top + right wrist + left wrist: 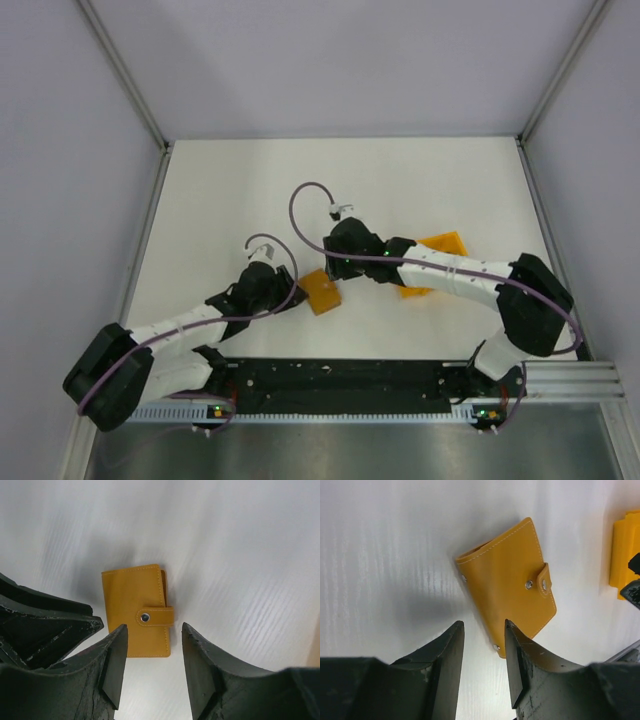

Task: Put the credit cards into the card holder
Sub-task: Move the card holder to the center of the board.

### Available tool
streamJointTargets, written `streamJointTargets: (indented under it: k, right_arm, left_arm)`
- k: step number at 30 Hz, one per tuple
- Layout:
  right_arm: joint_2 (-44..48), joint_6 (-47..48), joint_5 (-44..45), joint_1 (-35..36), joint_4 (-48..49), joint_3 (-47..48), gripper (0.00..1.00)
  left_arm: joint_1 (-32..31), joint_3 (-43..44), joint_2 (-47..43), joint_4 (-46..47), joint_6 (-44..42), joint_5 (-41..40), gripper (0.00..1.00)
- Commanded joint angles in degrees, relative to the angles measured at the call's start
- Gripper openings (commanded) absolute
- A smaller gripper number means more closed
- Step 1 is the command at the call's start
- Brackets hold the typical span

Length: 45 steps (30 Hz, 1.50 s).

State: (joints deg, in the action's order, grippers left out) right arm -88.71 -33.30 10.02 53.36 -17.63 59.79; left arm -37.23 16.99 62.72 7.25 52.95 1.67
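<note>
- From above only, takes in both arms bent inward over the white table [230,190], with the wallet [322,291] lying flat between the left gripper [293,297] and the right gripper [338,262], near both.
- Also from above, picks out a second orange piece [441,244], partly hidden under the right arm.
- From the left wrist, brings out what the top view blurs: pale stitched seams, metal rivets and a snap tab on the closed wallet [507,587], smooth and leather-like.
- Catches the orange piece [622,555] at the frame's right edge, ridged along its side.
- Shows the left gripper [482,630] parted narrowly, gripping nothing, tips just beside the wallet's near corner; cannot tell about contact.
- From the right wrist, frames the wallet [135,610] squarely, tab snapped shut.
- Shows the right gripper [152,635] spread wider, holding nothing, black fingers [200,650] scuffed.
</note>
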Motion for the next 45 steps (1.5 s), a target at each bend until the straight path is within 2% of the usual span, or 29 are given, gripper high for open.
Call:
streamJointTargets:
  k: [1,8,20,32,35,40,44,45]
  right_arm:
    - [-5.2,2.5,4.0,3.3,-2.4,4.8,0.47]
    - [-9.5,3.9,6.2,6.4,-2.9,7.4,0.41]
    - [-12.5,4.1,9.3,9.1,-3.6,9.4,0.42]
    - [-14.3,4.4,11.5,9.7,-3.9,10.6,0.34]
    - [-14.3,4.6,11.9,9.7,-3.8,10.6,0.28]
    - [-14.5,4.9,12.2,9.7,-3.9,10.9,0.31]
    - [-15.1,5.3,12.0,9.7,-3.9,11.2,0.28]
    - [-15.3,5.3,11.9,9.7,-3.7,11.2,0.21]
  left_arm:
    - [0.0,2.2,1.0,-1.9,-0.7,-3.6,0.42]
    - [0.0,0.6,2.3,0.8,1.9,-4.7,0.38]
    - [0.0,-0.4,2.3,3.6,3.4,-3.5,0.38]
    - [0.1,-1.0,2.4,4.6,3.4,-2.9,0.37]
    - [0.1,-1.2,2.4,4.8,3.5,-2.9,0.37]
    - [0.0,-1.4,2.3,5.2,3.5,-2.6,0.37]
    - [0.1,-1.4,2.6,5.5,3.4,-2.5,0.37]
    - [0.1,-1.4,2.6,5.4,3.4,-2.5,0.37]
